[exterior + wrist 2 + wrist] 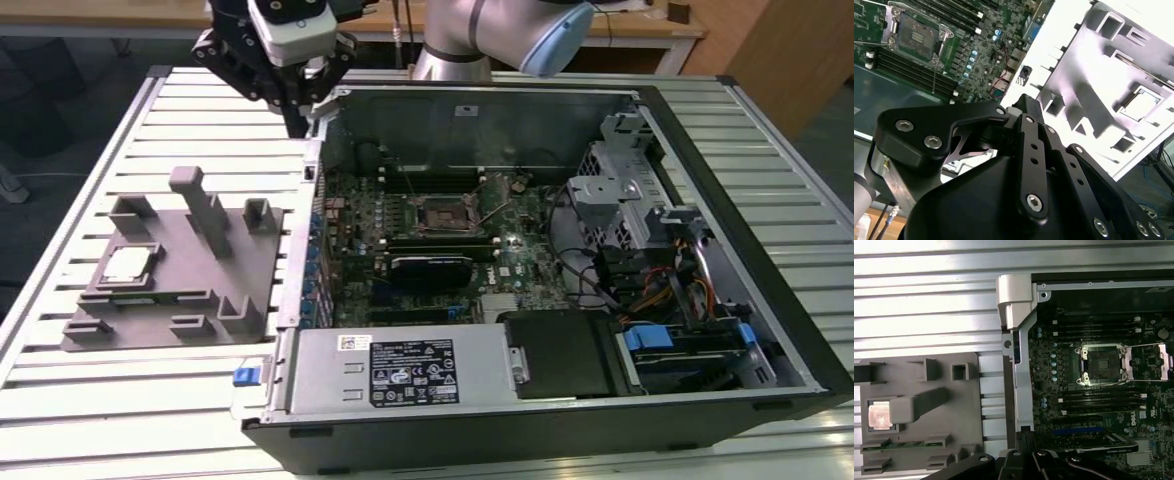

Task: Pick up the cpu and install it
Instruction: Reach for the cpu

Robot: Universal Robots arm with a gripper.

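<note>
The cpu [127,265] is laid flat, metal top upward (square, no long axis), in the gray holder [200,300], well apart from the empty, closed gripper [299,116].

Counter: a pale slatted metal counter [120,410] spreads out below me and carries everything.
Holder: a grey moulded holder [134,325] with upright posts and pockets lies flat on the counter, just beside the case on the exterior view's left.
Case: an open black computer case [534,432] lies on its side with its inside facing up.
Motherboard: a green motherboard [521,240] covers the case floor.
Socket: I see a dark square socket [1102,362] near the board's middle, its metal bracket laid open beside it.
Memory slots: long dark memory slots [1099,402] run alongside the socket.
Power supply: a silver labelled power supply [400,370] fills one end of the case.
Drive cage: a grey metal drive cage [614,190] stands on the exterior view's right.
Cables: orange and yellow cables [654,295] lie near the cage.
Clip: a small blue clip [244,376] sits at the case corner.
</note>
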